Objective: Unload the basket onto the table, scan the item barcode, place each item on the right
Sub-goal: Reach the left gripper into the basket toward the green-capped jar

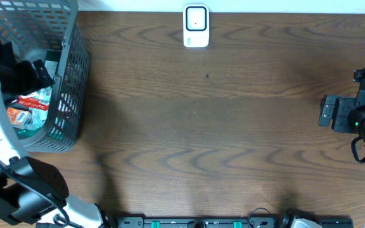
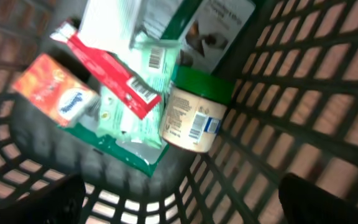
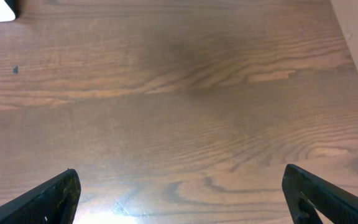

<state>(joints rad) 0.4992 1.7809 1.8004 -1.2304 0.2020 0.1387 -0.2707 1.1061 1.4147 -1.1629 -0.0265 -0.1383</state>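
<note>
1. The left tool (image 2: pixel 185 208) hangs inside the grey wire basket (image 2: pixel 303 93). Its two dark fingers are spread wide at the lower corners of its wrist view, and nothing is held between them.
2. The items to be scanned lie in a loose pile on the basket floor, straight ahead of this tool.
3. Closest ahead, a little right of the tool's centre, a cream jar (image 2: pixel 194 115) with a green lid lies on its side. Its pale label faces up, with fine print, a barcode strip and a blue patch.
4. Ahead and to the left, a long red packet (image 2: pixel 114 71) lies slanted. The white barcode patch at its nearer end sits just beside the jar.
5. Under the red packet lies a pale green pouch (image 2: pixel 129 118), which shows a second barcode near its farther end.
6. Further left sits an orange box (image 2: pixel 55 93) with a white oval logo; the print is too blurred to read.
7. Beyond the jar, a white-and-green carton (image 2: pixel 210 28) leans at the far end of the pile.
8. The right tool (image 3: pixel 182 199) also has its fingers wide apart and empty, over the bare brown wood of the counter (image 3: pixel 197 93).
9. The white scanner (image 1: pixel 196 26) stands at the far edge of the counter, well apart from both tools. From the right tool it lies far ahead and to the left, with only one corner showing in that wrist view.
</note>
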